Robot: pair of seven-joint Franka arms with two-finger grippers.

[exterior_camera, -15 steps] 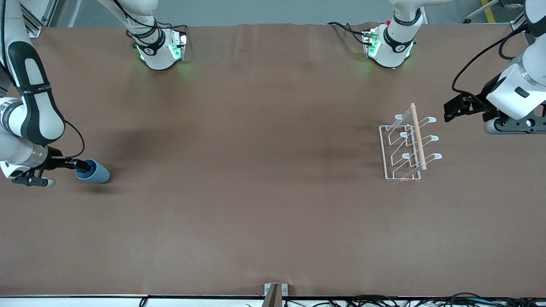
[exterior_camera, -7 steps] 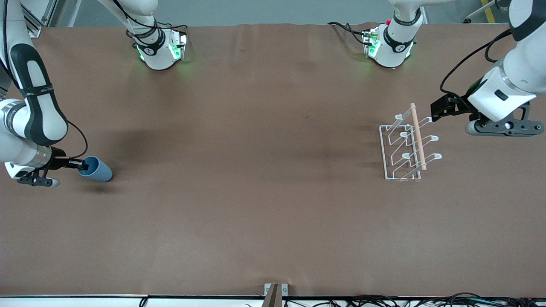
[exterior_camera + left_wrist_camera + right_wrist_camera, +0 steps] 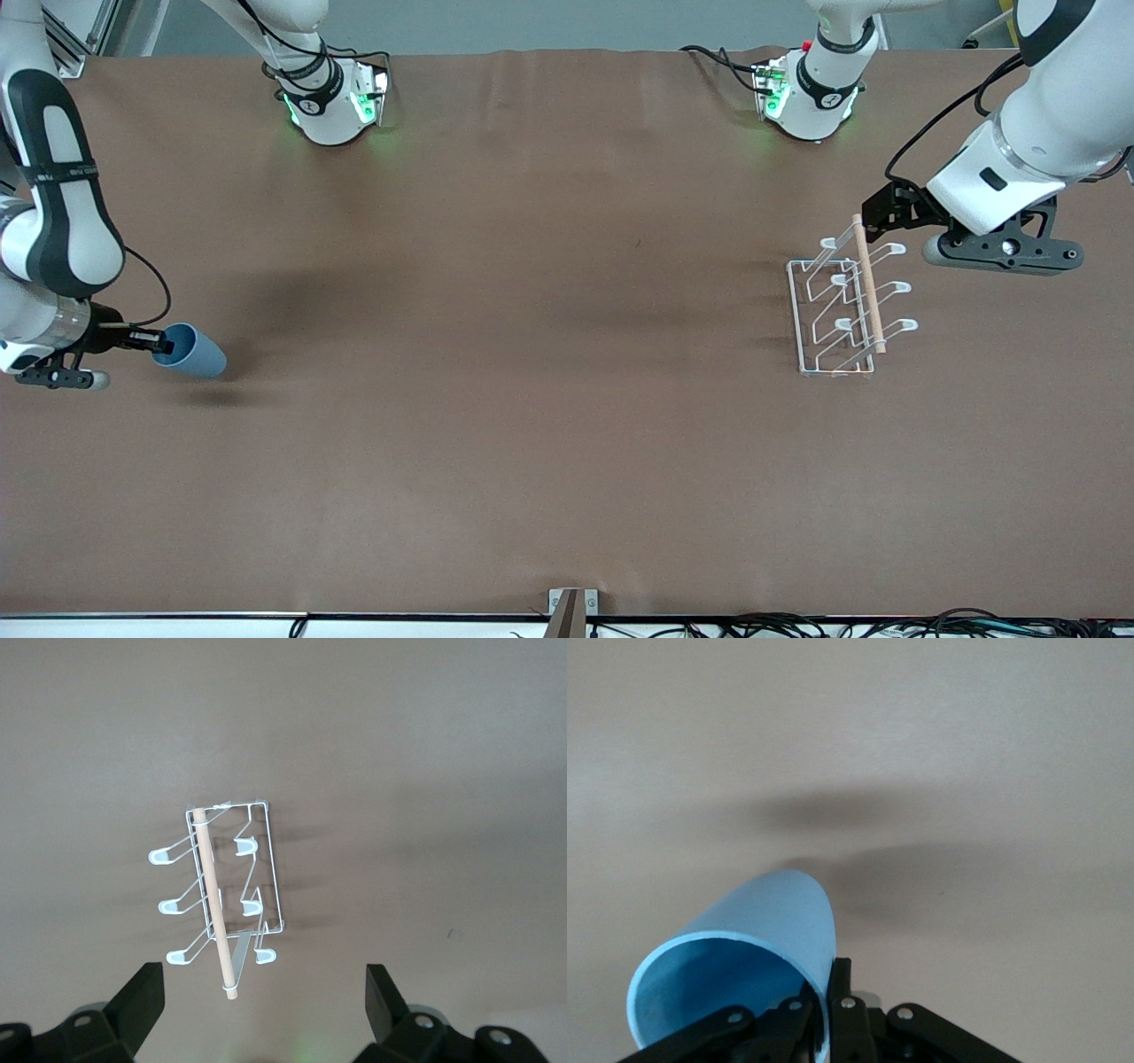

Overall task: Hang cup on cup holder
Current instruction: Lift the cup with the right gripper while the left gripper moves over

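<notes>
Since a second ago: left arm has swung in toward the cup holder (image 3: 848, 301), and its left gripper (image 3: 880, 219) now hangs over the rack's end nearest the robot bases, where before it was well off toward the table edge. Right gripper (image 3: 158, 342) has clamped on the cup (image 3: 189, 351) and raised it slightly; the cup's shadow sits apart from it on the table (image 3: 532, 399).

Cup: small light-blue tumbler, smooth matte plastic, no handle, tapered toward the base. It is held upright, mouth toward the right gripper, one finger inside the rim and one outside, pinching the wall. In the right wrist view the cup (image 3: 744, 966) is cut off at the frame edge; base end visible there.

Cup holder: white wire rack, rectangular base, looped prong tips, light wooden rod along the top. It stands on the table below the left gripper (image 3: 261, 1001), whose fingers (image 3: 142, 997) are spread wide, nothing between them.

Table cover is brown, matte, faintly creased.
</notes>
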